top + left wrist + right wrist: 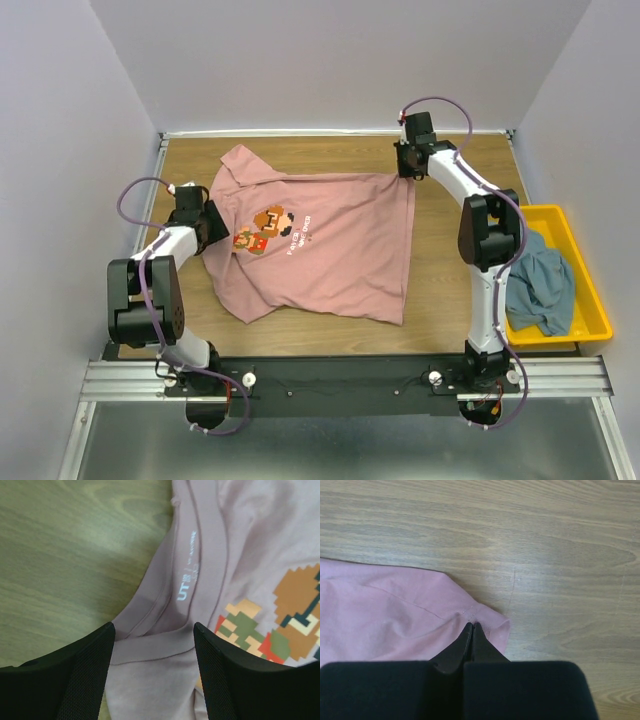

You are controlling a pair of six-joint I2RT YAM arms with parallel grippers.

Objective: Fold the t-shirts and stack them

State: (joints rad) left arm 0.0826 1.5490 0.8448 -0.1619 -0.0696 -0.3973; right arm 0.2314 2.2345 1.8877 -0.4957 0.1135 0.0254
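Observation:
The dusty-pink t-shirt [330, 255] lies spread on the wooden table, print side up, neck to the left. My left gripper [213, 226] is open at the neck. In the left wrist view its jaws [153, 627] stand wide apart, one on each side of the collar [187, 575], with pink cloth between them. My right gripper [408, 172] is shut on the shirt's far right hem corner. In the right wrist view [472, 625] its tips pinch the cloth [385, 615] just above the table. The blue-grey t-shirt [542, 285] lies crumpled in the yellow bin [560, 214].
The yellow bin stands at the table's right edge beside the right arm. Bare wood table [440, 290] shows to the right of the pink shirt and along the far edge. Walls close off the back and both sides.

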